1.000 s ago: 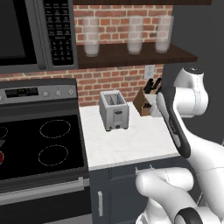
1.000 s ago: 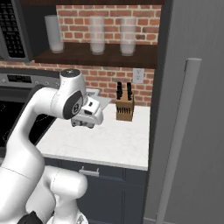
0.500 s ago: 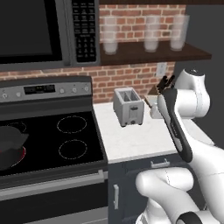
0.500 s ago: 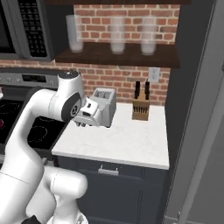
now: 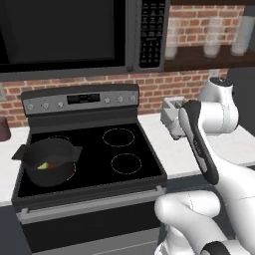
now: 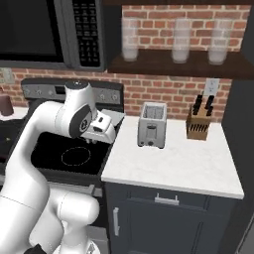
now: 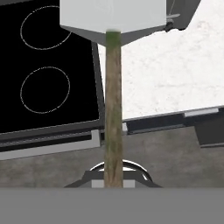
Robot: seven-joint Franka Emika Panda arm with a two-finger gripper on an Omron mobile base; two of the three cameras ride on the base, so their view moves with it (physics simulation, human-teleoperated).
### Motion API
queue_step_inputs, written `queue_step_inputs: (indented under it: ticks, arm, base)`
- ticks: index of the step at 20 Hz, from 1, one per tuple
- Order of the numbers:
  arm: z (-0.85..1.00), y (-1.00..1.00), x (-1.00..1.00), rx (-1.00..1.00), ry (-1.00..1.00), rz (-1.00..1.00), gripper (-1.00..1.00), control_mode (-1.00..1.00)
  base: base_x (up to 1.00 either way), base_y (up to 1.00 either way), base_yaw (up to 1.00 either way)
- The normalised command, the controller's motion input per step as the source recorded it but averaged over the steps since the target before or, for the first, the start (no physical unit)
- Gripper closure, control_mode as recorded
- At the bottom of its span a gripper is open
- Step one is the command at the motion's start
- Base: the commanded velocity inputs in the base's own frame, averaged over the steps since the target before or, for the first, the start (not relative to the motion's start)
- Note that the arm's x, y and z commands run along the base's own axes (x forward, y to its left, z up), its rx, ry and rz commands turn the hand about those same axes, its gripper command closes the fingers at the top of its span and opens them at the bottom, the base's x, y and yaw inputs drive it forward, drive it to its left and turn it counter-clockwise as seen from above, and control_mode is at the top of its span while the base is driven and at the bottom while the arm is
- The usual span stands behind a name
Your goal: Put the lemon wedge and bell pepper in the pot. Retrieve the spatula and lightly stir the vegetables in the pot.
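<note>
Stove [image 5: 89, 164], one pot [image 5: 47, 162], perhaps two vegetables [image 5: 46, 165]

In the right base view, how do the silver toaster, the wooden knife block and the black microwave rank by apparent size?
1. Black microwave
2. Silver toaster
3. Wooden knife block: only slightly smaller than the toaster, and it stands a little farther back, so this order is unsure.

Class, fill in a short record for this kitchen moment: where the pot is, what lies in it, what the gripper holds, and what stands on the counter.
pot: on the stove's front left burner
in pot: lemon wedge and bell pepper
gripper: shut on spatula, blade pointing away from the hand
counter: toaster, knife block
shelf: three glasses
</note>
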Motion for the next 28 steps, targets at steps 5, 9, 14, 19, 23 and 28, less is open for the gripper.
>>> queue_step_inputs:
  ticks: [5, 9, 14, 19, 23, 28]
  arm:
    - [0.0, 0.0, 0.0, 0.0, 0.0, 0.0, 1.0, 1.0]
    - [0.0, 0.0, 0.0, 0.0, 0.0, 0.0, 1.0, 1.0]
    - [0.0, 0.0, 0.0, 0.0, 0.0, 0.0, 1.0, 1.0]
    - [0.0, 0.0, 0.0, 0.0, 0.0, 0.0, 1.0, 1.0]
    - [0.0, 0.0, 0.0, 0.0, 0.0, 0.0, 1.0, 1.0]
    - [0.0, 0.0, 0.0, 0.0, 0.0, 0.0, 1.0, 1.0]
  base:
    - [-0.04, 0.72, 0.0]
    - [0.0, 0.74, 0.0]
    - [0.0, 0.73, 0.0]
    - [0.0, 0.67, 0.0]
    - [0.0, 0.64, 0.02]
    - [0.0, 0.51, 0.05]
